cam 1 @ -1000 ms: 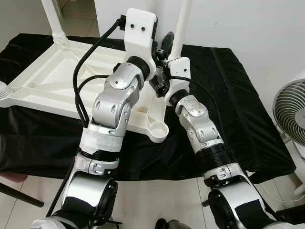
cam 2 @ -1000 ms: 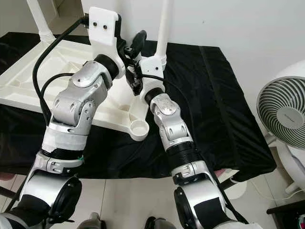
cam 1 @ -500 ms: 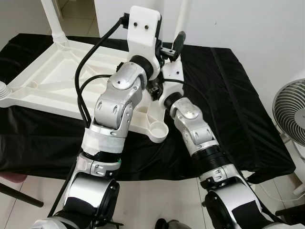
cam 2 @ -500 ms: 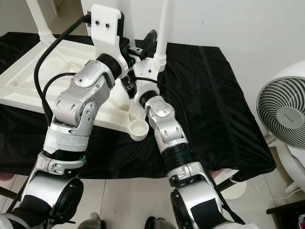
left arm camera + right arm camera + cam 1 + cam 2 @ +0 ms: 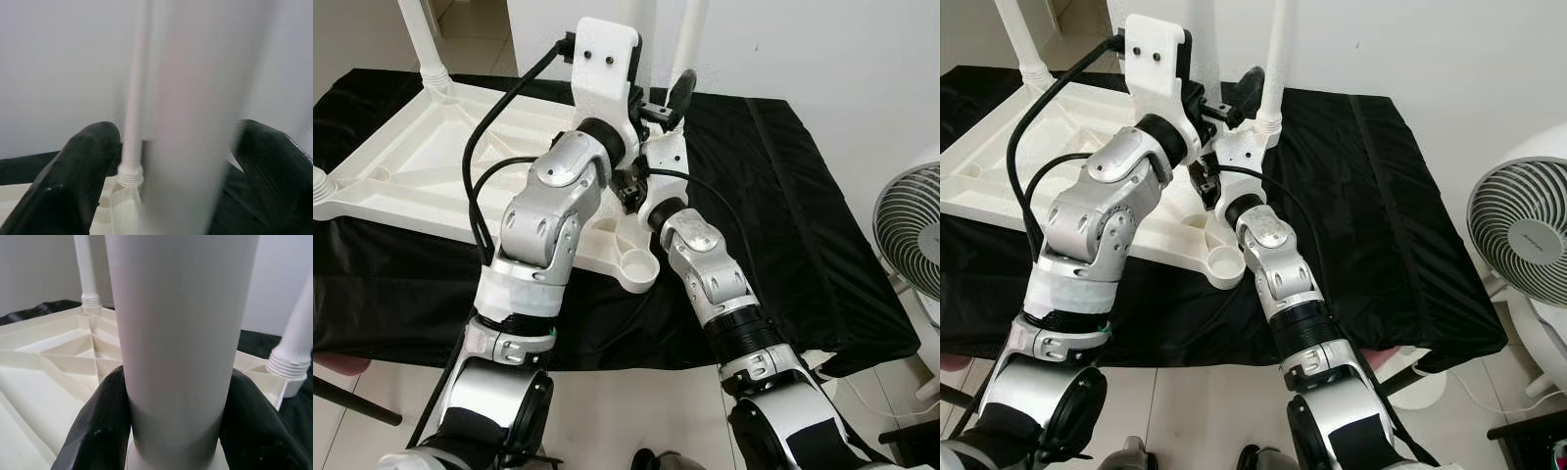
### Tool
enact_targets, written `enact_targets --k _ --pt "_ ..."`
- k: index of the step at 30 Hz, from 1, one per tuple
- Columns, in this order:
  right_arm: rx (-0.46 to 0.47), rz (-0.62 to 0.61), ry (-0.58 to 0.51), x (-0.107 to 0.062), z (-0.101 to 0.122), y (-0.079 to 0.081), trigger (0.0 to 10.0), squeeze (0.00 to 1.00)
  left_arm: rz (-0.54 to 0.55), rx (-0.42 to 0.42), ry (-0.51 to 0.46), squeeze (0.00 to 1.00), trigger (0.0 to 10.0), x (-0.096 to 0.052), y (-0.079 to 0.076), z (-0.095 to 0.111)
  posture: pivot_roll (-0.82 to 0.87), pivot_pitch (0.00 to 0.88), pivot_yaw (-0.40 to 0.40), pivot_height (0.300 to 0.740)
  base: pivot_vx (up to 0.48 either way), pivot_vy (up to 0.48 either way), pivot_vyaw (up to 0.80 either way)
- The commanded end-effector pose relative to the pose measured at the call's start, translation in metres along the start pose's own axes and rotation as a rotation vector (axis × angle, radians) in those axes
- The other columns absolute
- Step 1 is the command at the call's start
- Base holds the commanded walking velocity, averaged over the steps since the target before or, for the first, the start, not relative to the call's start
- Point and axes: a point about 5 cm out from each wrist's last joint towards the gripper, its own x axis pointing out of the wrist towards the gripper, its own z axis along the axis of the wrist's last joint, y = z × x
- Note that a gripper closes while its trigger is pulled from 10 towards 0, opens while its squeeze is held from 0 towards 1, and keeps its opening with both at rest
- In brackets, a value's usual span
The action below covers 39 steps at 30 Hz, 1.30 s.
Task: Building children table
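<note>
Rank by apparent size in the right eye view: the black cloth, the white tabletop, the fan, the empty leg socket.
1. Black cloth
2. White tabletop, partly hidden by the arms
3. Fan, cut off by the frame edge and nearer the camera, so unsure
4. Leg socket

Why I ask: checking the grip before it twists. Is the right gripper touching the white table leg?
Touching. In the right wrist view, both black fingers of the right gripper press against the sides of the white table leg, no gap visible.

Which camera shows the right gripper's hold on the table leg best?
The right wrist view: the fingers press both sides of the table leg. In the eye views the right gripper is largely hidden behind the left arm.
</note>
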Motion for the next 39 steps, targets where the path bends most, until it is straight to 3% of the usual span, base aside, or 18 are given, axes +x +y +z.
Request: enact_targets --k 1,8,12,24,28,32,33,39 --pt "0.029 -0.037 -0.002 -0.003 0.000 -0.005 10.0 0.00 -0.087 -0.015 -0.016 0.00 10.0 -0.003 -0.001 0.004 0.15 0.062 -0.065 0.740 0.000 0.000 0.00" --pt "0.060 -0.076 0.002 -0.005 -0.002 -0.009 10.0 0.00 -0.049 -0.039 -0.035 0.00 10.0 -0.008 0.016 0.008 0.15 0.058 -0.067 0.740 0.000 0.000 0.00" --pt "0.055 -0.122 0.007 -0.009 -0.006 -0.016 10.0 0.00 -0.063 -0.028 -0.040 0.00 10.0 -0.018 0.027 0.010 0.15 0.049 -0.067 0.740 0.000 0.000 0.00" --pt "0.085 -0.210 0.006 -0.013 -0.006 -0.030 10.0 0.00 -0.147 -0.073 0.035 0.00 10.0 -0.031 0.023 -0.009 0.15 0.055 -0.071 0.740 0.000 0.000 0.00" --pt "0.088 -0.230 -0.008 -0.015 -0.005 -0.032 10.0 0.00 -0.143 0.035 0.084 0.00 10.0 -0.038 0.024 -0.027 0.14 0.064 -0.068 0.740 0.000 0.000 0.00" --pt "0.079 -0.243 -0.030 -0.018 -0.003 -0.032 10.0 0.00 -0.134 0.077 0.136 0.00 10.0 -0.045 0.026 -0.043 0.12 0.073 -0.055 0.740 0.000 0.000 0.00" --pt "0.064 -0.250 -0.038 -0.022 -0.002 -0.033 10.0 0.00 -0.121 0.157 0.169 0.00 10.0 -0.049 0.028 -0.054 0.12 0.074 -0.053 0.740 0.000 0.000 0.00" --pt "0.031 -0.212 -0.056 -0.029 -0.002 -0.033 10.0 0.00 -0.093 0.170 0.175 0.00 10.0 -0.051 0.030 -0.061 0.11 0.074 -0.045 0.740 0.000 0.000 0.00"
